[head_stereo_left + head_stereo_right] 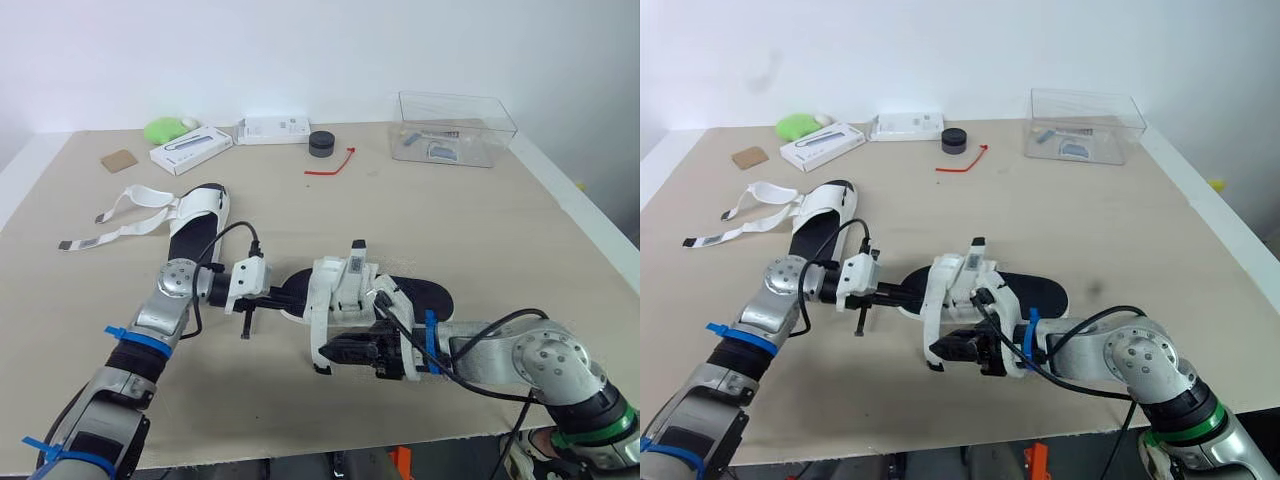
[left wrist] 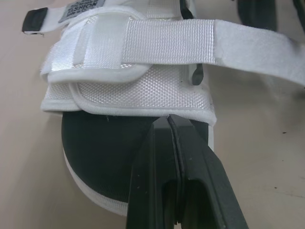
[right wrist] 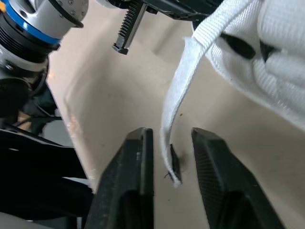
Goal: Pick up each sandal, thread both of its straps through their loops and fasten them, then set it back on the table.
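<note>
Right fingers (image 3: 139, 162) are apart, with the free end of a white woven strap (image 3: 177, 105) hanging in the gap between them, touching neither as far as I can tell. The strap's long axis runs roughly along the fingers, coming down from the upper of the white-strapped, black-soled sandal (image 1: 345, 285) to a dark tab at its tip. The right arm is the nearer one for that strap: it reaches in low from the robot's right, forearm almost flat over the beige counter (image 1: 470, 230), wrist just at the sandal's near side. Left fingers (image 2: 162, 157) are pressed together, tips at the hem of the woven upper over the black footbed; can't tell if they pinch any fabric. The left arm comes in from the opposite end, roughly in line with the sole. The sandal lies between the two arms, long axis running left to right. My read: closing on the strap is what's next, and the right side has it lined up. A second matching sandal (image 1: 195, 215) lies further off on the robot's left, straps loose.
</note>
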